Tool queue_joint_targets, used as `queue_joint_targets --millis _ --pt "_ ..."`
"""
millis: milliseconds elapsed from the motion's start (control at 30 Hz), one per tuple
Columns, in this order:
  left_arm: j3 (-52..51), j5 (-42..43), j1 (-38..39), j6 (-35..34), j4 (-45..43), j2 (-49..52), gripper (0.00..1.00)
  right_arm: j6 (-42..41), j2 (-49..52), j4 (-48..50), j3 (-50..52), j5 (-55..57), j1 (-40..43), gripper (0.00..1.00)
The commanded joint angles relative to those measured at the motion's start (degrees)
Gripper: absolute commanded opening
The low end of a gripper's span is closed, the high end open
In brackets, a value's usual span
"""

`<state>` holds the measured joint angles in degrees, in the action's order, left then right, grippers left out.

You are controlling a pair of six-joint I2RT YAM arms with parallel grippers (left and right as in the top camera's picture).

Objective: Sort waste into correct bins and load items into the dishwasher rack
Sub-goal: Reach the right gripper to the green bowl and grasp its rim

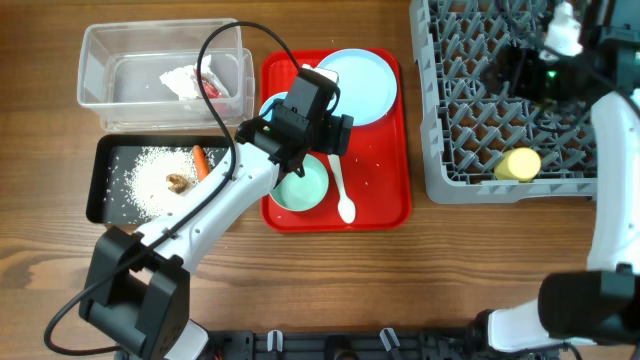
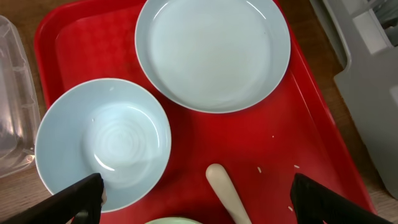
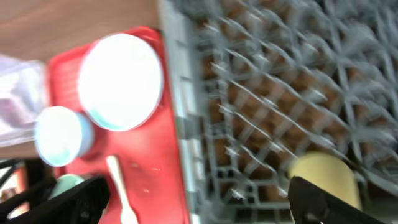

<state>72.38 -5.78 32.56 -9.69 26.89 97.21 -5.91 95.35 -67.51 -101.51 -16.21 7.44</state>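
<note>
With the left gripper (image 2: 199,202) hanging wide open over the red tray (image 2: 311,143), I'd nudge it toward the pale-blue bowl (image 2: 102,143) at the tray's ten o'clock, drop one finger inside the rim, pinch firmly and lift clear of the plate (image 2: 212,53) beside it.

We find the overhead view bright, even and sharp, with only soft shadows on the worktop (image 1: 480,260). Our left wrist view is crisp too, the pale-blue bowl (image 2: 102,143) carrying faint glints. The right wrist view is smeared: the rack (image 3: 280,93) pegs streak, and the plate (image 3: 121,81) glares to near white.
</note>
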Motion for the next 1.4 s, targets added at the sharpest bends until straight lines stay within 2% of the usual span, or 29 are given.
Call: queue_joint_targets --millis 0,233,433,667,833,1000,1133,1233,1367 --pt "0.48 -0.87 -0.81 -3.08 0.70 -0.35 0.96 0.13 0.46 1.55 -0.79 -1.88 -4.63 0.95" --pt "0.48 -0.94 -4.48 -11.32 4.90 -0.35 0.93 -1.84 1.70 4.74 -0.74 -1.68 -10.51 0.95" --pt "0.48 -0.02 -5.46 -13.86 13.05 -0.35 0.95 -1.73 3.15 4.31 -0.57 -1.70 -12.13 0.95" --pt "0.50 0.92 -6.95 -22.14 19.12 -1.38 1.00 -1.57 5.53 3.96 -0.15 -1.90 -15.76 0.94" --pt "0.50 6.12 -12.57 -22.49 20.20 -5.90 1.00 -1.57 8.66 4.96 -0.15 -1.73 -20.46 0.94" --pt "0.50 6.38 -18.64 -22.10 20.20 -11.82 1.00 -1.49 12.33 6.38 -0.15 -1.75 -24.57 0.93" --pt "0.50 6.40 -22.21 -22.12 19.63 -14.40 1.00 4.52 15.06 4.24 -0.15 -2.82 -28.28 0.90" --pt "0.50 6.43 -25.03 -22.12 19.65 -15.15 1.00 8.33 17.68 2.25 -0.13 -2.40 -31.71 0.85" --pt "0.50 6.51 -27.50 -22.34 19.93 -15.13 1.00 8.28 21.40 1.44 -0.11 0.04 -35.10 0.75"
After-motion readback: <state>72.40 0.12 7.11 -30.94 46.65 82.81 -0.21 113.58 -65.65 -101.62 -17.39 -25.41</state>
